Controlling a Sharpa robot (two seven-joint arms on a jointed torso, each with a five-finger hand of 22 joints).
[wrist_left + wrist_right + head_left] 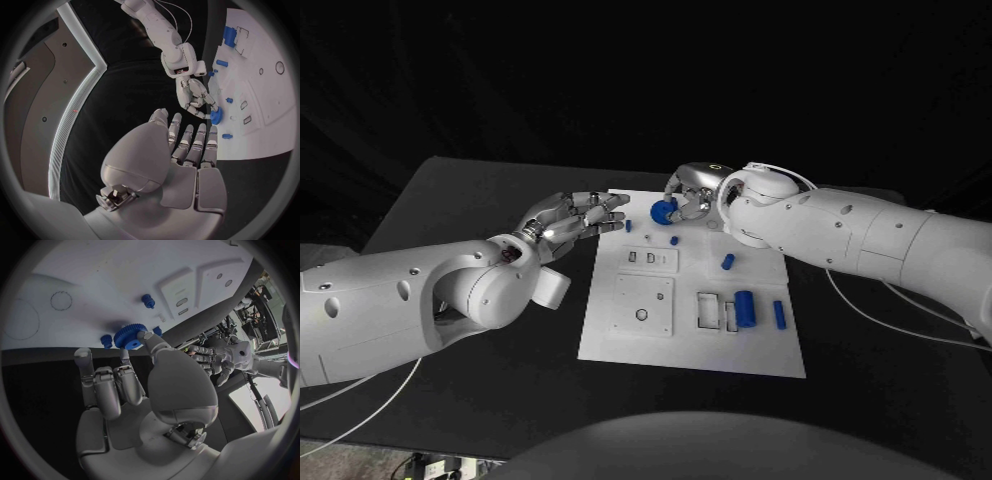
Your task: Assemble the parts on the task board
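The white task board lies mid-table. At its far edge my right hand pinches a blue gear between thumb and fingers, just above the plate. In the right wrist view the gear sits at the thumb tip, with small blue pegs standing close by on the board. My left hand hovers at the board's far left corner, fingers stretched out and apart, holding nothing. The left wrist view shows that flat hand and, beyond it, the right hand with the gear.
Several blue parts lie on the board: short pegs near the far end, one piece mid-right, a cylinder and a thin bar beside rectangular slots. A round hole sits left of them. Black table surrounds the board.
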